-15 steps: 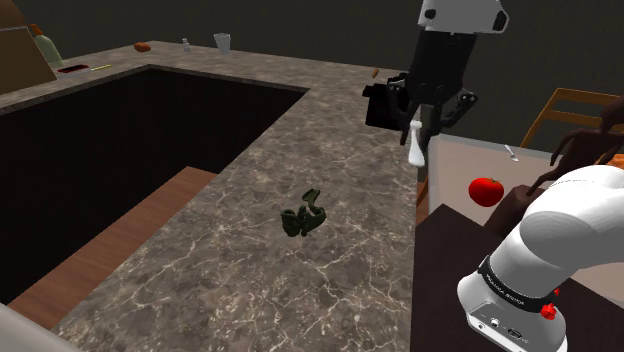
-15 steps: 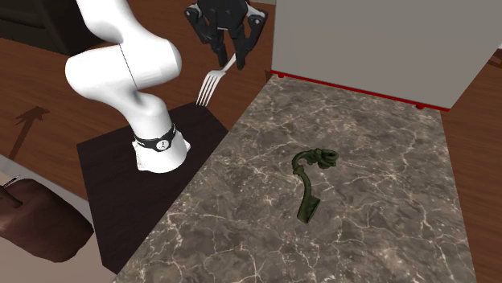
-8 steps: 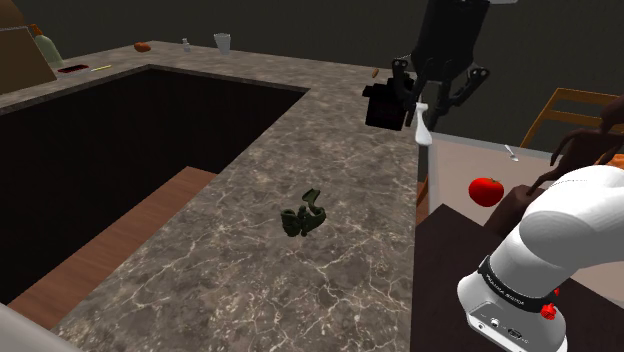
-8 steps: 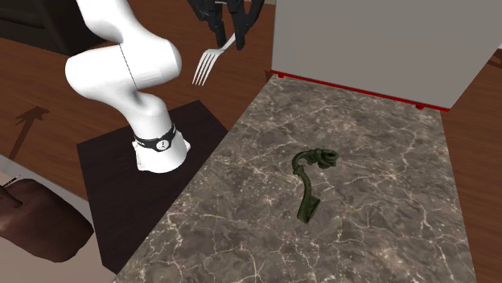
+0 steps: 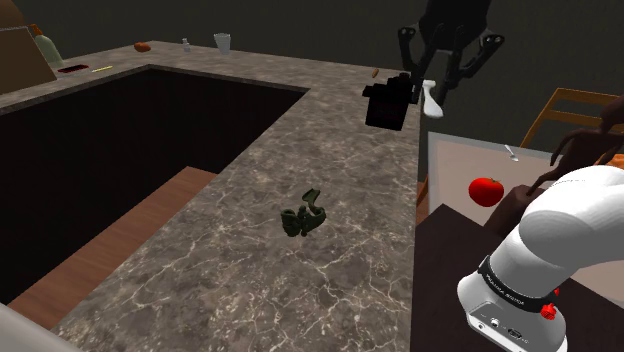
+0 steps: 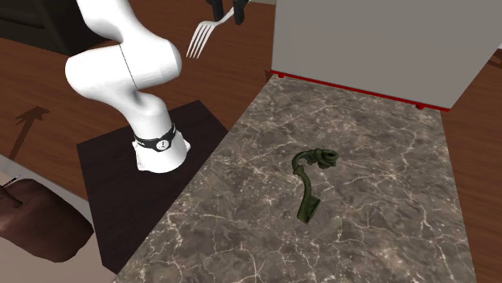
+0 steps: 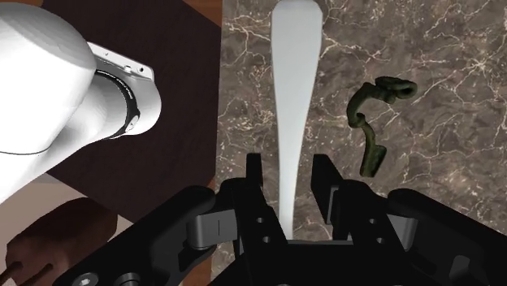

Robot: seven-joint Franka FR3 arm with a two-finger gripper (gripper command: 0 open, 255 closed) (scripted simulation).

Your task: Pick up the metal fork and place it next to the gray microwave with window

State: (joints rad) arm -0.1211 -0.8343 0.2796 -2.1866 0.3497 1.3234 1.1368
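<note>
The fingers (image 7: 253, 175) of the black gripper (image 7: 289, 169) stand narrow, clasping the pale fork (image 7: 294, 89) by its shaft. The fork is aloft, well above the brown marbled surface (image 6: 378, 233). In the second exterior view its tines (image 6: 197, 36) slant down toward that view's lower left. In the shoulder view the handle end (image 5: 430, 98) shows near a dark box (image 5: 385, 106), not the microwave. A twisted dark-green thing (image 6: 310, 181) lies on the surface, well apart from the fork.
</note>
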